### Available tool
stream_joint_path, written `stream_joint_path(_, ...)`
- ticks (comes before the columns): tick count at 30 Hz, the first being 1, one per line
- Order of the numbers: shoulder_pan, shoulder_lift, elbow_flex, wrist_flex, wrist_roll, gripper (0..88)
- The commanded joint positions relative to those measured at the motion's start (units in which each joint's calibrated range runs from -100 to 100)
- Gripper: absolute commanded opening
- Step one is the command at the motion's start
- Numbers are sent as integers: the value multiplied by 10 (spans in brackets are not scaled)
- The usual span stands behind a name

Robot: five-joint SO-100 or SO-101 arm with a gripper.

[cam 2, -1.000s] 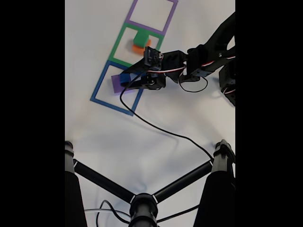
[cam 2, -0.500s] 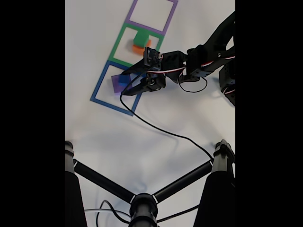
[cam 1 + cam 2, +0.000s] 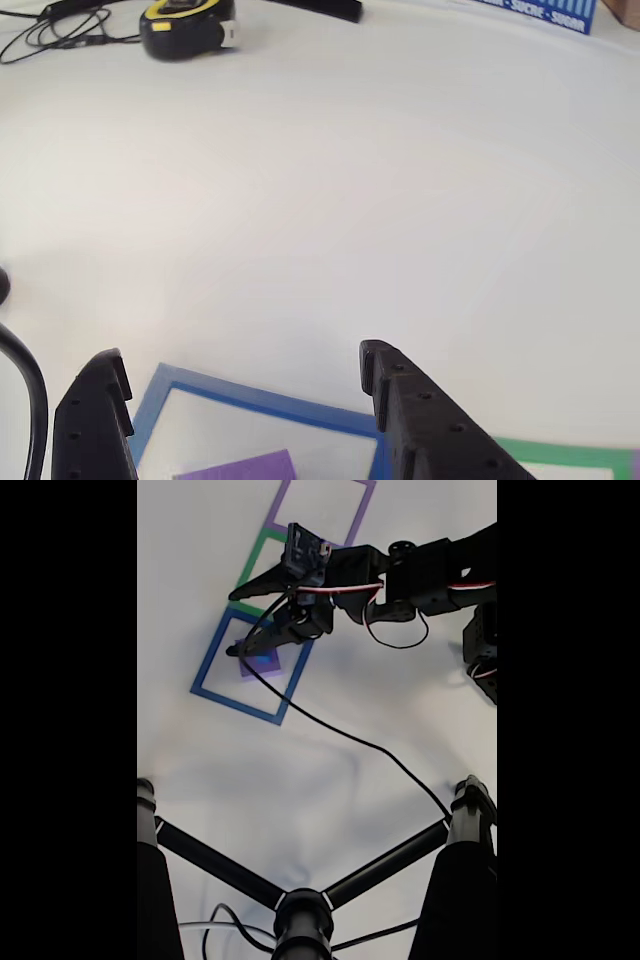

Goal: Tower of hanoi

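Note:
Of the tower of hanoi, the flat purple slab (image 3: 263,663) lies inside the blue tape square (image 3: 215,695), partly under a gripper finger. In the other view its edge (image 3: 240,468) shows at the bottom, between the two black fingers (image 3: 395,395). My gripper (image 3: 232,623) hangs open, reaching left over the border between the green tape square (image 3: 250,570) and the blue one; nothing is between its jaws. The arm covers the inside of the green square. In the other view the gripper (image 3: 240,375) stands wide open above the blue tape (image 3: 260,400).
A black cable (image 3: 340,745) trails from the gripper down to a black tripod (image 3: 300,910) at the bottom. A purple tape square (image 3: 320,510) lies at the top. A yellow tape measure (image 3: 185,25) and cords (image 3: 60,25) sit at the far table edge.
The gripper had its fingers around a blue cube on the purple slab; it has since opened wide, lifted and swung up the view, so the arm now covers the green square.

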Motion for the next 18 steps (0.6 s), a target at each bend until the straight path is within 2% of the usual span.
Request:
stream_joint_path(1,36,-132,-74,206,-17,229)
stream_joint_path(3,57,-173,-114,317,-42,215)
stream_joint_path(10,141,-229,-280,635,-39,167)
stream_joint_path(14,182,-219,-368,750,-17,165)
stream_joint_path(18,217,-223,-400,804,0,203)
